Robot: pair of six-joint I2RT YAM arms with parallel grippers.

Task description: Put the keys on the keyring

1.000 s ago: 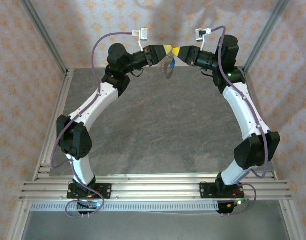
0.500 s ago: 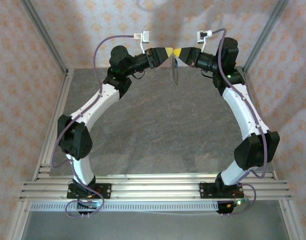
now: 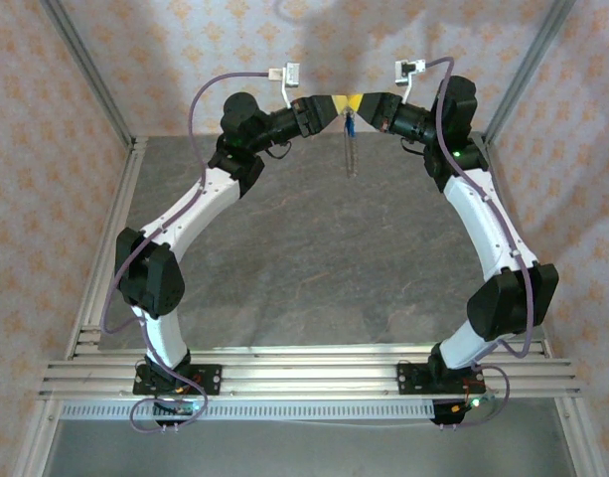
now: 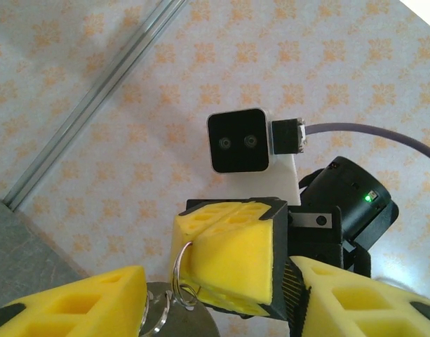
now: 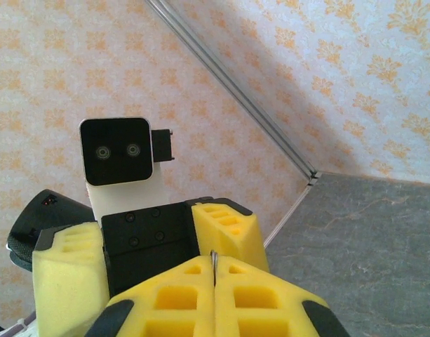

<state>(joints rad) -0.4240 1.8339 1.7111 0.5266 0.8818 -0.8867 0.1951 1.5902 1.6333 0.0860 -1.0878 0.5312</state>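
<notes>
A: Grey bench [image 3: 314, 248] below; where's the keyring [image 3: 351, 157]?
B: Dangling from the right hand [image 3: 356, 102], pressed together on its top; blue key [image 3: 350, 126] just beneath; left hand [image 3: 331, 103] spread, flanking the right's tips.

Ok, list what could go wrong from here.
1. The right tool pinches the keyring by a thin edge at its pad tips. With the left tool open, a slip would likely drop it and the key to the table.
2. The tools sit nose to nose, so a small misjudged move could make them collide.
</notes>
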